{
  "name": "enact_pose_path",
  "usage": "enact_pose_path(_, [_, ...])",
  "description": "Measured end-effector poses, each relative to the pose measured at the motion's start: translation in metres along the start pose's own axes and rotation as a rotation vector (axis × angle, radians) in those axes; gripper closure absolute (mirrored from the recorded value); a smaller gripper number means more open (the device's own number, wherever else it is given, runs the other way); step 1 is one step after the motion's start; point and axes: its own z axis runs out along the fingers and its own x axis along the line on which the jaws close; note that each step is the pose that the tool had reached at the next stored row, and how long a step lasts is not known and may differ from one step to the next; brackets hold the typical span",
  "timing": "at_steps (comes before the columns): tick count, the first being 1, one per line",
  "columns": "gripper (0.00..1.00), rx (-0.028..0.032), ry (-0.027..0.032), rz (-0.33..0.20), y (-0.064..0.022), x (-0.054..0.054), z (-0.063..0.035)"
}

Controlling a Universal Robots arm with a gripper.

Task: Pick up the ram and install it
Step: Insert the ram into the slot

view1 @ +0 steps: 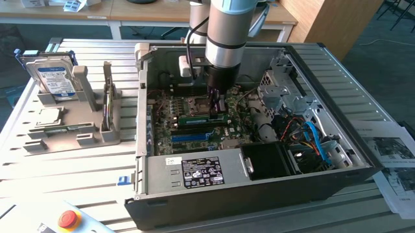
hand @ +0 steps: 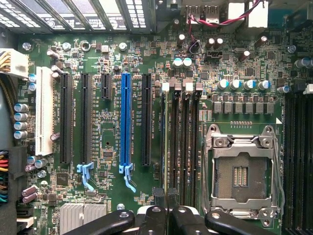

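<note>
The fingers [hand: 157, 211] are closed on the ram [view1: 199, 118], which stands on its long edge along the outermost memory slot, farthest from the processor socket [hand: 240, 169]. The three slots [hand: 185, 142] between them are free. The computer case [view1: 259, 191] walls stand well apart.

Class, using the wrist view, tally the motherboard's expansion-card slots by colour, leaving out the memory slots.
White slots: 1
Blue slots: 1
Black slots: 4 (three long, one short)
Total: 6
</note>
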Motion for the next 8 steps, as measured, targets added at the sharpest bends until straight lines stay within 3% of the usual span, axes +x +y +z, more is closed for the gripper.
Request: enact_pose_path(8, [0.88, 0.0, 0.0, 0.0, 0.0, 0.0, -0.0004])
